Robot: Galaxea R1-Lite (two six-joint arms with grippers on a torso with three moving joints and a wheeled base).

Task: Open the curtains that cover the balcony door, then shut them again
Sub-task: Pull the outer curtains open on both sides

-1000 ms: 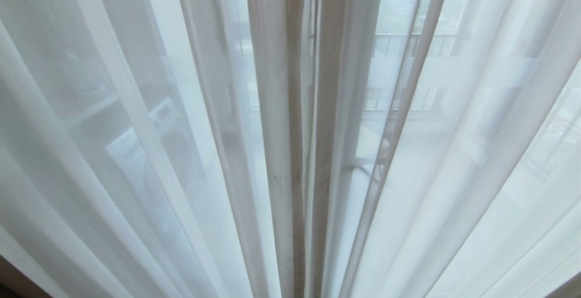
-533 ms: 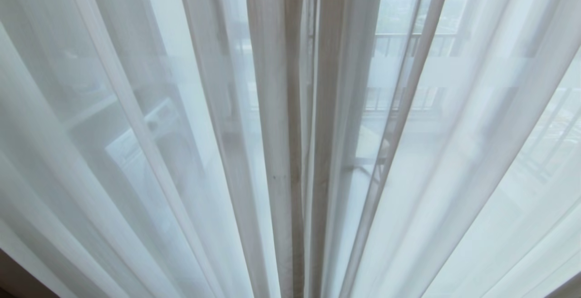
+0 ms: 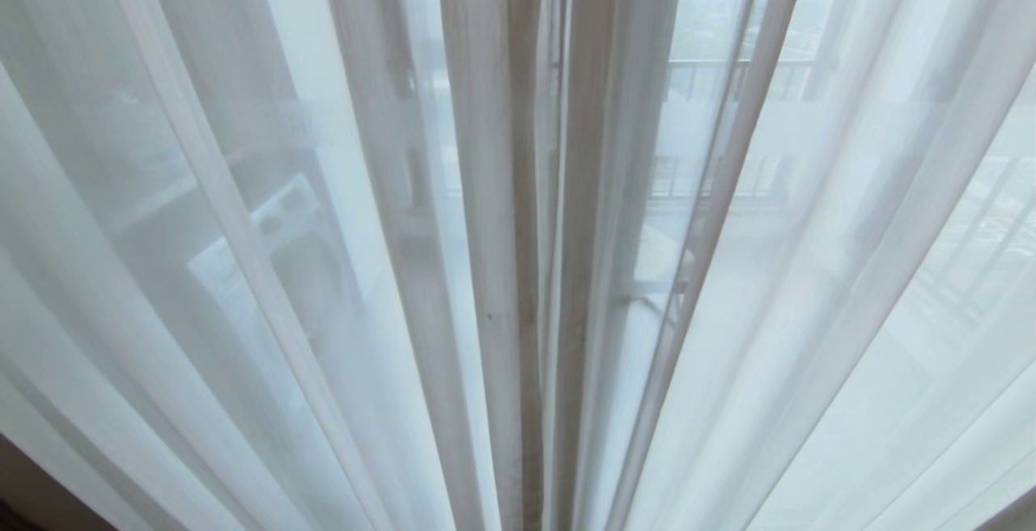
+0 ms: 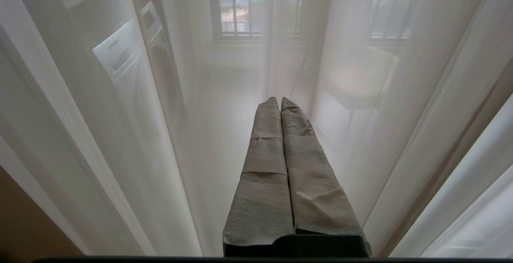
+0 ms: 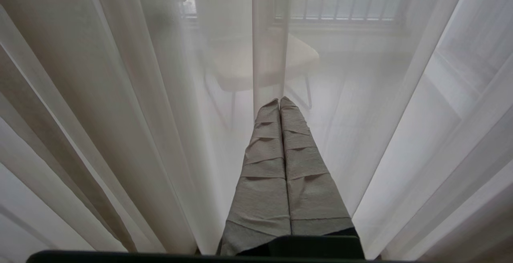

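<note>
The curtains (image 3: 502, 272) fill the head view as thin white sheer hanging in long pleats, drawn shut with a dense bunch of folds at the centre. The balcony door lies veiled behind them and I cannot make out its frame. Neither arm shows in the head view. My left gripper (image 4: 279, 99) is shut, its tape-wrapped fingers (image 4: 264, 166) pressed together and pointing at the sheer (image 4: 100, 134), with nothing held. My right gripper (image 5: 279, 99) is likewise shut and empty, close before the sheer (image 5: 120, 114).
Through the sheer I see a white washing machine (image 3: 275, 248) on the left, a pale chair (image 5: 260, 62) on thin legs, and a barred railing (image 3: 728, 78) further out. A brown surface (image 3: 32, 490) shows at the lower left corner.
The sheer folds on the left have drifted slightly and the washing machine behind shows a little more plainly. The centre folds look the same.
</note>
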